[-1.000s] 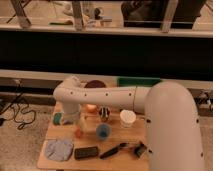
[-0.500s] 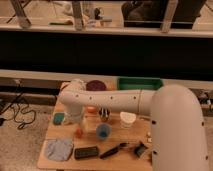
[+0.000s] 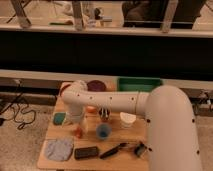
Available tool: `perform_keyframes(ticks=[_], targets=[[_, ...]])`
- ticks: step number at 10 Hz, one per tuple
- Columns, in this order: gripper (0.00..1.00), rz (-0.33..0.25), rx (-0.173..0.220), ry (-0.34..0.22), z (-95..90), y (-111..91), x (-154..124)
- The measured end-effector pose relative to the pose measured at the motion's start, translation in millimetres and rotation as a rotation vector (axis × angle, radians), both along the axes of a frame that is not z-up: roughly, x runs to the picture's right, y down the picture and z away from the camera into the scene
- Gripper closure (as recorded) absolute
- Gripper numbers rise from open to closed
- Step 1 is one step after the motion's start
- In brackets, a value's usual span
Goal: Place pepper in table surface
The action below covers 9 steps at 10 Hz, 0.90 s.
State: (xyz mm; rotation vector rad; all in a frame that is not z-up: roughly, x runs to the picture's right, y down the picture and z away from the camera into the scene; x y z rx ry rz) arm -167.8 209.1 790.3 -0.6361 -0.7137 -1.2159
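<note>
My gripper [image 3: 76, 125] points down over the left part of the light tan table surface [image 3: 116, 139], at the end of the white arm that reaches in from the right. Just under its tip shows a small orange-red piece, the pepper [image 3: 78, 133], low at the tabletop. I cannot tell whether the pepper rests on the wood or still touches the gripper. Most of the gripper is hidden behind the white wrist. The jaws stand wide apart.
A teal sponge [image 3: 59, 118] lies left of the gripper and a blue-grey cloth [image 3: 60, 149] in front. Nearby stand a blue cup [image 3: 103, 131], a striped can [image 3: 104, 114], a white cup [image 3: 128, 120], a dark red bowl [image 3: 96, 86] and a green tray [image 3: 140, 83].
The arm's bend has shifted slightly right and lower. The gripper stays over the left part of the table, a little closer to the tabletop.
</note>
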Motion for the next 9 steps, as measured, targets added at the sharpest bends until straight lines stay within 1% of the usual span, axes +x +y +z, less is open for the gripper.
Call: perform_keyframes(ticks=[1, 6, 9], targets=[[0.20, -0.005, -0.010, 0.002, 4.5, 0.6, 0.7], [0.20, -0.013, -0.034, 0.016, 16.5, 1.8, 12.7], [0.20, -0.029, -0.059, 0.025, 22.2, 8.8, 17.8]])
